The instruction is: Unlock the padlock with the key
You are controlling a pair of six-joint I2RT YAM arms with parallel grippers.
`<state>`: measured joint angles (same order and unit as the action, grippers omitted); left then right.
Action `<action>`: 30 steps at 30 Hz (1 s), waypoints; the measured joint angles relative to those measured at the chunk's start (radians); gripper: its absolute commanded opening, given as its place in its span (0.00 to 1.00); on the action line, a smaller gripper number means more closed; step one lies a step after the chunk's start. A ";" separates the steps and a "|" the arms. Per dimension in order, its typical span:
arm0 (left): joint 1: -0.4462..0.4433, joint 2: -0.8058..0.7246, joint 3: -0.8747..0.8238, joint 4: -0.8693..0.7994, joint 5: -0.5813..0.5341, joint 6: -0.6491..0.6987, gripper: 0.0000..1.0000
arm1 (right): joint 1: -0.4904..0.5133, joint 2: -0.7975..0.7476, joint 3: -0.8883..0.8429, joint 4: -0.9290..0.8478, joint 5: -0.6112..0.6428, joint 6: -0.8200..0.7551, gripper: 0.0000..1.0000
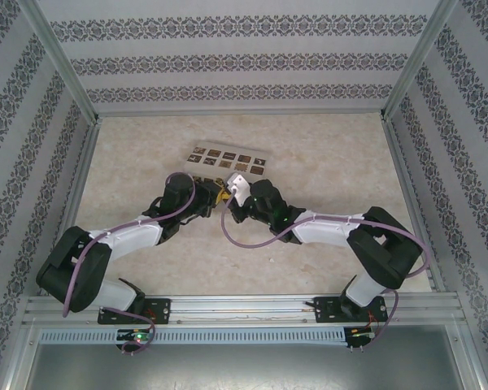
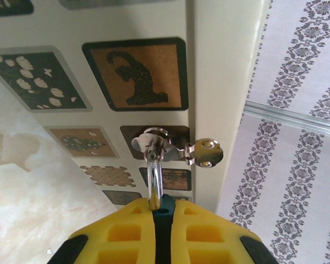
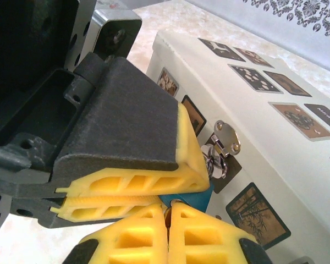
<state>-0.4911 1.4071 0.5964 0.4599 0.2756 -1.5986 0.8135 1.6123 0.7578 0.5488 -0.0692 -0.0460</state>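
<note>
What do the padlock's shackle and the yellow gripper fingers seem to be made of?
Padlock shackle: probably polished metal, silver with mirror-like glints. Fingers: matte yellow plastic or rubber, moulded with hollow cells; the look leaves open which.

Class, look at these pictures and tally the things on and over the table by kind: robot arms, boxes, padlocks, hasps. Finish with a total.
robot arms: 2, the left arm and the right arm
cream box: 1
padlock: 1
metal hasp: 1
total: 5
</note>
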 measured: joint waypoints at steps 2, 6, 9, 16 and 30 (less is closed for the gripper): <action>0.000 0.012 -0.002 0.002 0.000 0.000 0.01 | 0.000 0.013 -0.018 0.038 0.000 0.020 0.00; -0.006 0.054 -0.010 0.017 0.000 0.001 0.01 | 0.001 0.049 -0.052 0.101 0.001 0.051 0.00; -0.007 0.086 -0.011 0.021 0.005 0.008 0.01 | 0.003 0.076 -0.068 0.133 0.005 0.072 0.00; -0.014 0.143 -0.011 0.043 0.012 0.028 0.04 | 0.003 0.117 -0.105 0.200 0.011 0.102 0.00; -0.018 0.116 -0.008 0.008 -0.001 0.136 0.33 | 0.000 0.135 -0.130 0.249 0.061 0.134 0.00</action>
<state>-0.5095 1.5230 0.5880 0.4683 0.2749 -1.4628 0.8135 1.7477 0.6281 0.7975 -0.0078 0.0879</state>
